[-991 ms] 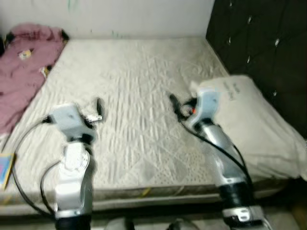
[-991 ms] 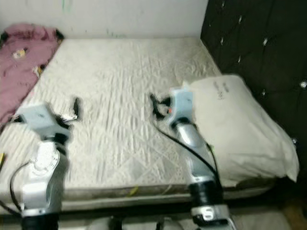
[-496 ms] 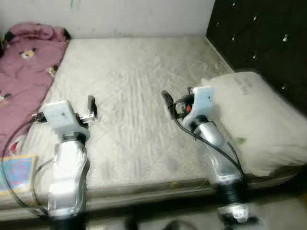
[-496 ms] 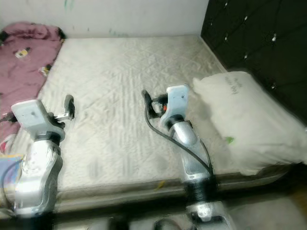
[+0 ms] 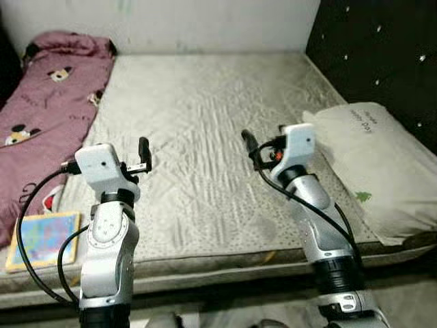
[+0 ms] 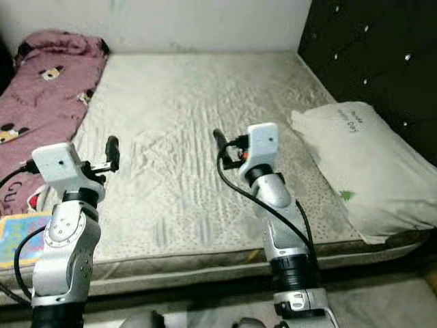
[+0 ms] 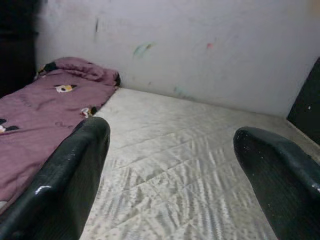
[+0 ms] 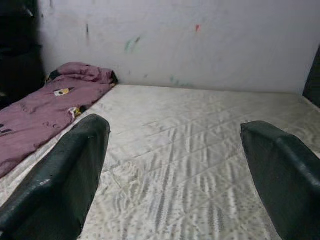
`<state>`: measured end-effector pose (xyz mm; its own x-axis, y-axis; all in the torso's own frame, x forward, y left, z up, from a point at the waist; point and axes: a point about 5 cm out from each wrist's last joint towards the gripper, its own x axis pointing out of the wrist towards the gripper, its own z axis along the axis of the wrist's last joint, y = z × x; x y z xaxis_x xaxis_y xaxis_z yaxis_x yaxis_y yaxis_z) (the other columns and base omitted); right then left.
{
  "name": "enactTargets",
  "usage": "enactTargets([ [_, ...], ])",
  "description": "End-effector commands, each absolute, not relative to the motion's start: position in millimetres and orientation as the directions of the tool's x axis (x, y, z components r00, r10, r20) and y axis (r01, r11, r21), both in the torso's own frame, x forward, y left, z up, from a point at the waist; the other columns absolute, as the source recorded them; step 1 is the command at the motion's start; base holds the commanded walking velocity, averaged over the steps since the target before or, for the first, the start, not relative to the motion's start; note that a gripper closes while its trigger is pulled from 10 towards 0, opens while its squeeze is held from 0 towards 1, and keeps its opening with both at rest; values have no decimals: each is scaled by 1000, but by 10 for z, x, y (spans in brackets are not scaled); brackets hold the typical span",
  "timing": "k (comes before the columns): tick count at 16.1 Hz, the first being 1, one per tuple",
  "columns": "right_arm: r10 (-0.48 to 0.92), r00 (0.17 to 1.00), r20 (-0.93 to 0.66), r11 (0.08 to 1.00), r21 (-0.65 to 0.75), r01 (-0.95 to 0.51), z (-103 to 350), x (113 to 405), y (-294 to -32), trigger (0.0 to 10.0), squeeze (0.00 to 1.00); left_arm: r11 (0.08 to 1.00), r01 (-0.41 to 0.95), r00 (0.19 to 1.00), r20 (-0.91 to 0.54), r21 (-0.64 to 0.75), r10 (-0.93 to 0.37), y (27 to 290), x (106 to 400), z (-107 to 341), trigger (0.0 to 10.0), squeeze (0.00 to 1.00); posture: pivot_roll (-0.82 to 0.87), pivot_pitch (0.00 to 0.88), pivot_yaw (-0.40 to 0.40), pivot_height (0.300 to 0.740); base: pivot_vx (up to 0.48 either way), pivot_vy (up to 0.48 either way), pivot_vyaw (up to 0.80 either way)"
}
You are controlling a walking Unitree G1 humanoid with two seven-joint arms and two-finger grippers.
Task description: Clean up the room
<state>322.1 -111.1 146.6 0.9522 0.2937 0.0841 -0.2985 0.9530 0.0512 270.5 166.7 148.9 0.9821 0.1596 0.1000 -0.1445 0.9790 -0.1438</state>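
1. A bare quilted mattress (image 5: 205, 137) on a bed spans the scene in front of me, running back to a pale wall (image 7: 200, 45) marked with small smudges of green and red.
2. A black tufted headboard (image 5: 382, 61) with shiny buttons rises along my right side of the bed.
3. A pink blanket (image 5: 48, 102) printed with cartoon mice lies rumpled along my left edge of the mattress, bunched at the far end against the wall.
4. A white pillow (image 5: 382, 171) rests on my right side of the mattress, close beside the headboard, with a small green mark near its front edge.
5. My two silver arms reach forward over the front part of the mattress, each trailing black cable.
6. A flat, colourful book-like item (image 5: 42, 239) lies at the front left corner of the bed, just beside the blanket's near end; its picture is too small to make out.
7. My left tool (image 7: 172, 165) hangs above the mattress near the blanket, its two black fingers (image 7: 75, 175) set wide apart and holding nothing.
8. My right tool (image 8: 175, 165) hangs above the mattress middle, near the pillow, its fingers (image 8: 70, 170) likewise spread apart and empty.
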Motion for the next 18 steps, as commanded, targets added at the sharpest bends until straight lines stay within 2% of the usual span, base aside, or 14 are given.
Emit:
enactTargets([
  [1,316,944,99,945,52,-322,1496,3217,-1043,10000,0,978,-159,980,101,-136,173,1710,2709,1502,10000,0,-50,0,-7,740,0,480,0],
  [15,311,947,80,948,44,-315,1463,3224,-1056,10000,0,979,-154,979,111,-134,170,1701,2714,1515,10000,0,-52,0,-6,740,0,480,0],
  [18,312,947,78,948,43,-316,1460,3224,-1054,10000,0,981,-148,978,126,-128,164,1694,2710,1530,10000,0,-53,0,-6,740,0,0,0],
])
